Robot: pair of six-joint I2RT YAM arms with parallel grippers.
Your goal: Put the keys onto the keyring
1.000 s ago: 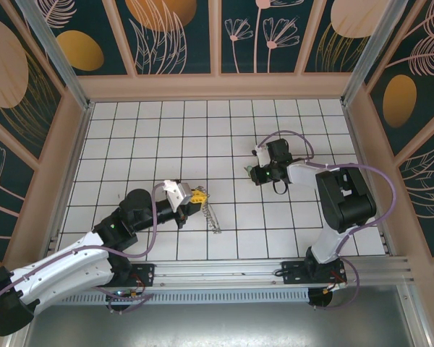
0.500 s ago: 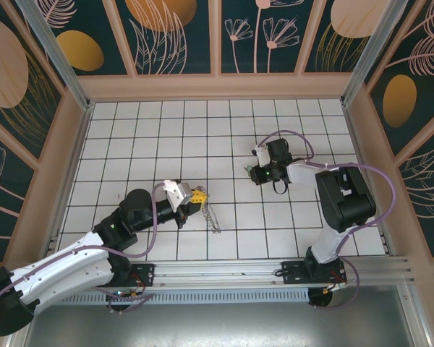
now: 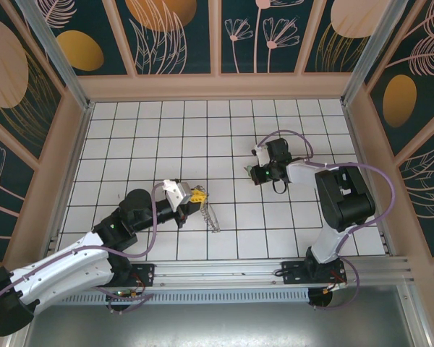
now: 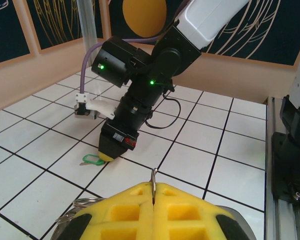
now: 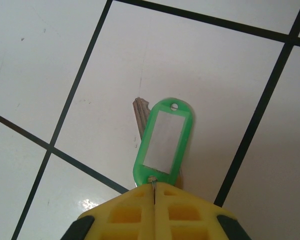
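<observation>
The keys (image 5: 164, 141), a grey metal key under an oval green tag, lie flat on a white tile. My right gripper (image 5: 154, 189) is shut on the thin wire loop at the tag's near end. In the left wrist view the green tag (image 4: 92, 159) lies at the tip of the right gripper (image 4: 108, 154), which is pressed down to the floor. My left gripper (image 4: 154, 186) is shut on the keyring (image 4: 153, 176), whose thin metal edge stands upright between the yellow fingers. From above, the keyring's chain (image 3: 212, 217) trails toward the near edge from the left gripper (image 3: 196, 194).
The white tiled floor (image 3: 166, 137) is walled by tan panels (image 3: 217, 87). A metal rail (image 3: 275, 271) runs along the near edge. The right arm's black body (image 3: 343, 199) rises at the right. The two grippers stand about three tiles apart.
The right gripper's fingers have closed the last little way on the tag's wire loop. The arms, chain and keys stay where they were.
</observation>
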